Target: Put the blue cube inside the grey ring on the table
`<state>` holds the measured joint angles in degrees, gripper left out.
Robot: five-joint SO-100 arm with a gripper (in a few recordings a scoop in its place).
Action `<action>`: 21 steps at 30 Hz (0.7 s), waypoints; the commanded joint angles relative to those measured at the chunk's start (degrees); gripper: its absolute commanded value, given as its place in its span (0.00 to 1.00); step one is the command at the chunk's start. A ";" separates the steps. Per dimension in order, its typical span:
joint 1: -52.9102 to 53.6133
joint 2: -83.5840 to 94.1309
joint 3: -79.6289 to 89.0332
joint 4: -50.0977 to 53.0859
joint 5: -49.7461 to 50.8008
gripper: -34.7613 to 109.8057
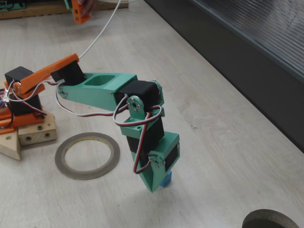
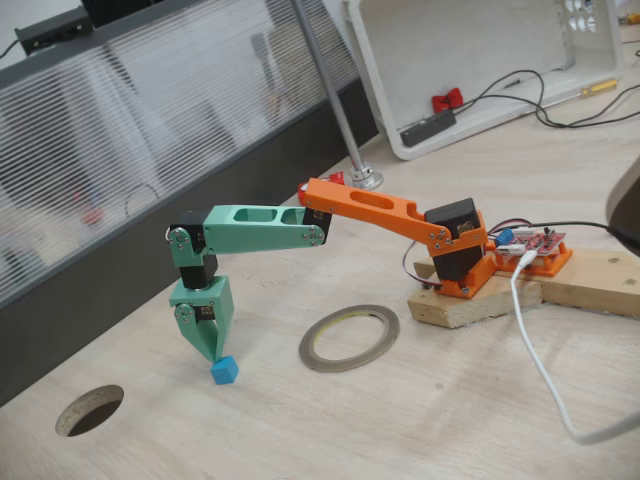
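A pale whitewashed wood-grain table (image 1: 228, 156) fills both fixed views, bordered by a dark grey ribbed panel (image 1: 266, 42) along one side. On it lies the thin flat grey ring with a yellowish inner edge (image 1: 87, 155), flat on the surface near the arm's wooden base block (image 2: 480, 300). The small bright-blue cube (image 2: 224, 371) rests on the table outside the ring, well apart from it; in one fixed view it lies to the ring's left, in the other it peeks out to the ring's right, behind the green gripper. That mint-green two-finger gripper (image 2: 210, 352) points straight down with its tip touching or just beside the cube. Its fingers look drawn close together, but I cannot tell whether they grip the cube. A round hole (image 2: 90, 410) shows in the tabletop near the gripper.
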<state>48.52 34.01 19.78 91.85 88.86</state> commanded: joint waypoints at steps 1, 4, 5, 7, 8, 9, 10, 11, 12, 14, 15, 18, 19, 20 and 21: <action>0.44 0.88 -0.35 0.79 0.35 0.25; 0.35 0.97 -0.35 0.88 0.35 0.25; 0.35 0.97 -0.26 0.88 0.35 0.25; 0.35 0.97 -0.26 1.14 0.35 0.25; 0.26 0.97 -0.26 2.02 0.35 0.25; 0.26 1.05 -0.26 3.34 0.35 0.25; 0.26 1.05 -0.26 5.27 0.35 0.25; 0.26 1.05 -0.26 7.38 0.35 0.25; 0.26 1.05 -0.35 9.32 0.35 0.25; 0.26 1.05 -0.35 11.69 0.35 0.25; 0.26 1.05 -0.35 11.95 0.35 0.25; 0.26 1.14 -0.44 11.87 0.35 0.25; 0.18 1.14 -0.44 11.87 0.35 0.25; 0.18 1.14 -0.44 11.87 0.35 0.25; 0.18 1.14 -0.44 11.87 0.35 0.25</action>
<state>48.16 33.84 19.86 102.22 88.59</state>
